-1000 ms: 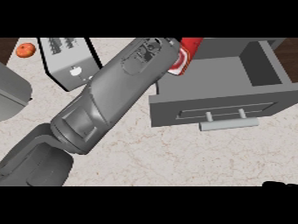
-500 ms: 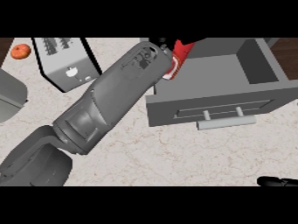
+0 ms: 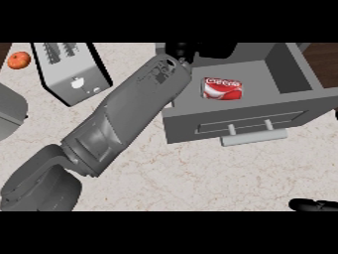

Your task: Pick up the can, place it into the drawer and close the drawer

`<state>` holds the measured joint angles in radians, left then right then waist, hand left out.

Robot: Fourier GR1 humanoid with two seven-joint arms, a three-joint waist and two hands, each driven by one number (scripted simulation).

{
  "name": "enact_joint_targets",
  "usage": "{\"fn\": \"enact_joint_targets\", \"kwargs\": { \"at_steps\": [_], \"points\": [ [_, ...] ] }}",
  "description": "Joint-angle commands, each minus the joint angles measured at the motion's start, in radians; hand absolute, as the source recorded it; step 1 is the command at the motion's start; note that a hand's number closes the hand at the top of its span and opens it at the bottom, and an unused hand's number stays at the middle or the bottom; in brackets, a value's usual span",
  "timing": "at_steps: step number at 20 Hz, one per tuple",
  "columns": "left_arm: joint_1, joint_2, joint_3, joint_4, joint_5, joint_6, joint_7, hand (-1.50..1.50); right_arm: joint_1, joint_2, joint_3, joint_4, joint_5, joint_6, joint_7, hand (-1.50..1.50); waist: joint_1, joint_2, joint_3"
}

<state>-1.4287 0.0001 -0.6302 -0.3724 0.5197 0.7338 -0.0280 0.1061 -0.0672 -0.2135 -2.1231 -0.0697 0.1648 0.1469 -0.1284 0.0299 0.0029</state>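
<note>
Left hand [image 3: 180, 51] at drawer's [image 3: 239, 117] back left corner, grasp unclear, apart from the can [image 3: 223, 89].

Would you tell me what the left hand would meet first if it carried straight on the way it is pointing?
Probably only the back wall of the drawer: the left hand points up and right over its rear corner. The can lies off that line. Depth is unclear.
</note>
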Motion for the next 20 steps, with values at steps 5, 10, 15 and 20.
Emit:
{"fn": "enact_joint_targets", "kwargs": {
  "at_steps": [5,10,15,20],
  "points": [
    [-0.008,0.000,-0.002,0.021,0.046,0.030,-0.043,-1.50,-0.041,0.009,-0.001,0.035,0.017,-0.021,-0.020,-1.50,0.007,0.007,0.000],
    [0.004,0.000,0.020,0.013,0.097,0.065,-0.043,-1.50,-0.042,-0.073,-0.018,-0.083,0.082,0.002,-0.015,-1.50,-0.014,0.004,-0.002],
    [0.042,0.000,-0.005,-0.054,0.138,0.065,-0.059,-1.50,-0.007,-0.105,0.027,-0.095,0.220,0.019,-0.080,-1.50,0.013,-0.005,-0.002],
    [0.009,0.000,0.024,-0.055,0.185,0.064,-0.083,-1.50,-0.044,-0.127,0.076,-0.054,0.338,0.011,-0.148,-1.50,0.032,-0.003,-0.001]
  ]
}}
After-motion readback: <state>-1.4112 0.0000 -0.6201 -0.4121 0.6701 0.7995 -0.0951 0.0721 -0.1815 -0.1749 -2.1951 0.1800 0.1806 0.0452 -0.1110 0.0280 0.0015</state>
